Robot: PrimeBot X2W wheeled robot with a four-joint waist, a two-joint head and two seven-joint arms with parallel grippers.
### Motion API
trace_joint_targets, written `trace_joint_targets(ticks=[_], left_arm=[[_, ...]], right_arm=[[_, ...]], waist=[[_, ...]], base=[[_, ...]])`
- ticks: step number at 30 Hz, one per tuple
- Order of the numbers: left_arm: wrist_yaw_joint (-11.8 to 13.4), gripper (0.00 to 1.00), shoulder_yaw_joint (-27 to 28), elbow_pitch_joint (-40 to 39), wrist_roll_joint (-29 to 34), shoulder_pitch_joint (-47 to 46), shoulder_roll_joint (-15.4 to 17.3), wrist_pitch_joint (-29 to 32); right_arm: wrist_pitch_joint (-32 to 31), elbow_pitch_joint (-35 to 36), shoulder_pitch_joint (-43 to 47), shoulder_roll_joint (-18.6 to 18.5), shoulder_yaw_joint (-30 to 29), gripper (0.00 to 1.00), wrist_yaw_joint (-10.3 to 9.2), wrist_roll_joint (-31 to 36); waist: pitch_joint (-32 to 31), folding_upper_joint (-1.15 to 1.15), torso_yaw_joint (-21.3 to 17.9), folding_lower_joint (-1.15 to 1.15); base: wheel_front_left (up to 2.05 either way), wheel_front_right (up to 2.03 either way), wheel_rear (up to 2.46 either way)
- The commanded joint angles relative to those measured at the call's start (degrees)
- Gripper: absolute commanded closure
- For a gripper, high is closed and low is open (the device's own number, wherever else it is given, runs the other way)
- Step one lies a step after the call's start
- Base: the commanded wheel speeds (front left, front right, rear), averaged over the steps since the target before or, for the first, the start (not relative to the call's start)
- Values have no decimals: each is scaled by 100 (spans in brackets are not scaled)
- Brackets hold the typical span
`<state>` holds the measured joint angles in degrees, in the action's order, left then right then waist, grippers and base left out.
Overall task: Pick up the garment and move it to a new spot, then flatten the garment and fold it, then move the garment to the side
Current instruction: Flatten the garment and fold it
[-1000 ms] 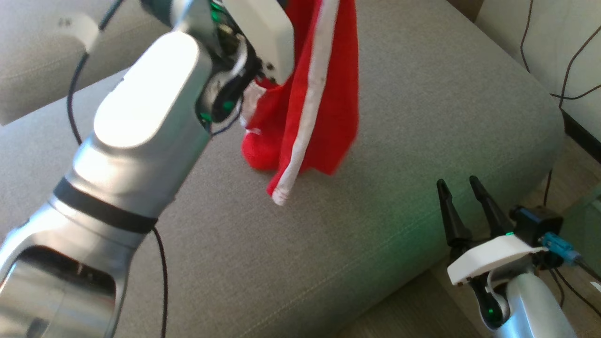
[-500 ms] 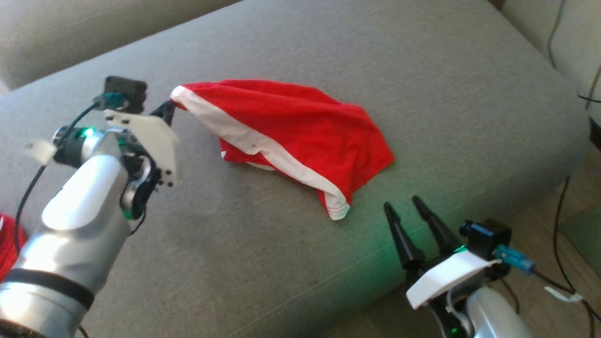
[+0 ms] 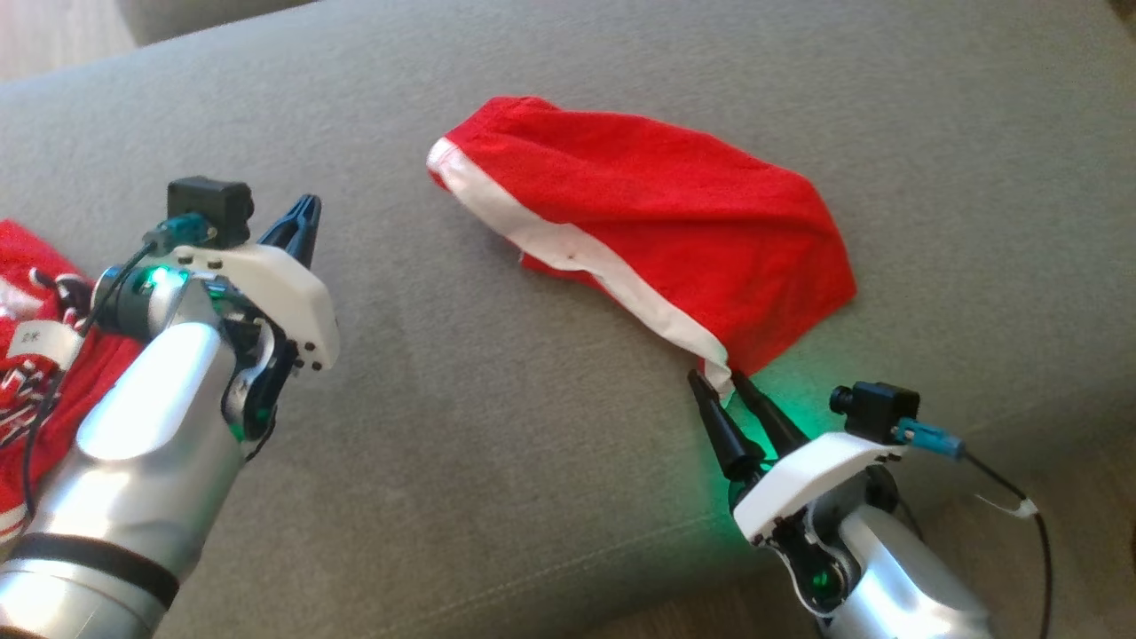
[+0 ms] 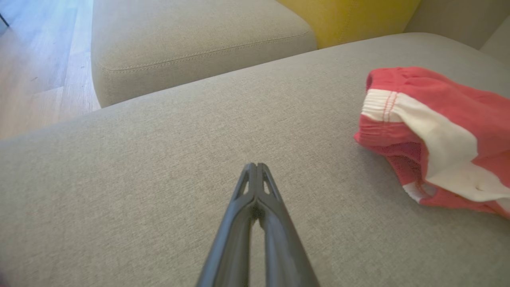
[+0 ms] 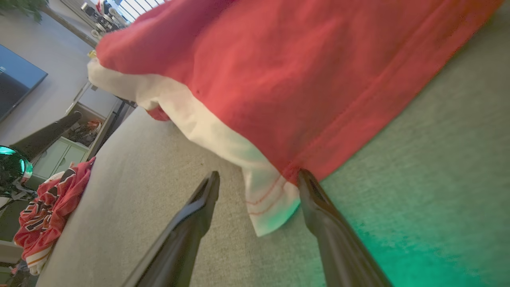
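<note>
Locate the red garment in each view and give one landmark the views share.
Head view: red garment right of centre on the grey cushion.
Left wrist view: the garment at the right edge.
Right wrist view: the garment across the top, its corner between the right gripper's open fingers.
Shared landmark: its white stripe.

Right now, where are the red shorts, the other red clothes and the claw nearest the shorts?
red shorts (image 3: 674, 213), head view, middle of the red cloth.
other red clothes (image 5: 53, 203), right wrist view, middle of the heap.
right gripper (image 3: 716, 380), head view, between its fingertips.
</note>
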<state>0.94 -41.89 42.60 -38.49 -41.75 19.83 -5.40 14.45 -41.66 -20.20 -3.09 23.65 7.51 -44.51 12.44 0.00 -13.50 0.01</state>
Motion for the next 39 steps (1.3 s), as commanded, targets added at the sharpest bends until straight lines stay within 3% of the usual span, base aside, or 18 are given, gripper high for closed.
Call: trace_joint_targets(ticks=[1, 6, 10, 11, 12, 15, 21, 26, 30, 34, 39], left_arm=[[-23, 100, 211, -157, -3, -380, 154, -64], [-56, 100, 186, -179, 25, -507, 126, -151], [-79, 100, 196, -195, 17, -553, 136, -240], [-84, 100, 195, -201, 18, -560, 143, -258], [-89, 100, 198, -205, 16, -567, 153, -276], [-90, 100, 223, -211, 9, -593, 202, -342], [-129, 100, 369, -273, -121, -601, 319, -491], [-157, 100, 513, -532, -309, -501, 411, -529], [-161, 100, 582, -906, -465, -356, 459, -467], [-94, 100, 591, -1382, -595, -122, 543, -276], [-139, 100, 346, -1973, -564, 296, 670, -50]], right_arm=[[55, -13, -120, 22, 209, 0, -2, -139], [55, -668, -530, 22, 610, 0, -2, -556], [55, -829, -651, 22, 633, 4, -2, -288], [55, -850, -648, 22, 633, 18, -2, -200], [55, -863, -637, 22, 625, 42, -2, -127], [55, -889, -642, 22, 501, 100, -2, 307], [55, -425, -415, 22, -402, 100, -2, 1683], [55, 740, -43, 22, -1678, 100, -2, 3360], [-79, 1767, 188, 22, -2358, 100, -2, 4136], [-669, 2672, 378, 22, -2602, 100, -2, 4631], [-1248, 3025, 705, 22, -2619, 100, -2, 5001]], waist=[[110, 0, 129, -1], [235, 0, 239, -1], [312, 0, 228, -1], [327, 0, 217, -1], [338, 0, 202, -1], [354, 0, 146, -1], [265, 0, 16, -1], [48, 0, -9, -1], [-226, 0, 84, -1], [-441, 0, 154, -1], [-429, 0, 184, -1]], base=[[0, 0, 0], [0, 0, 0], [0, 0, 0], [0, 0, 0], [0, 0, 0], [0, 0, 0], [0, 0, 0], [0, 0, 0], [0, 0, 0], [0, 0, 0], [0, 0, 0]])
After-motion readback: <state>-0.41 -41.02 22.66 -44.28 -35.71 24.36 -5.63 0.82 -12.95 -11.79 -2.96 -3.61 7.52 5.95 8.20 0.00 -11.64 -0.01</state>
